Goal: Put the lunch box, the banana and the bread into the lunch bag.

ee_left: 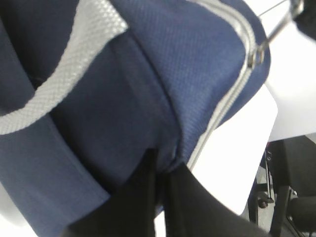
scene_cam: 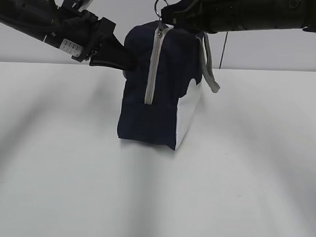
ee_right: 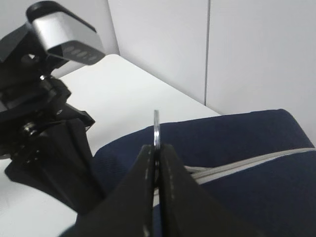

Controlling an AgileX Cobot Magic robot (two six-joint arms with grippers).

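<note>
Bag [scene_cam: 149, 81]: stood upright at centre frame on the white table [scene_cam: 56, 161], navy with white lower panels, zipper [scene_cam: 153, 66] closed down its facing end.
Left gripper [scene_cam: 126, 65]: entered from upper left, clenched on a fold of the bag's fabric.
Right gripper [scene_cam: 163, 16]: entered from upper right, clenched on the ring pull [ee_right: 156, 127] above the bag's top.
Handle [scene_cam: 210, 68]: grey strap, hung at the bag's right side.

Bright, even light; soft shadows; wrist views perhaps slightly blurred.
</note>
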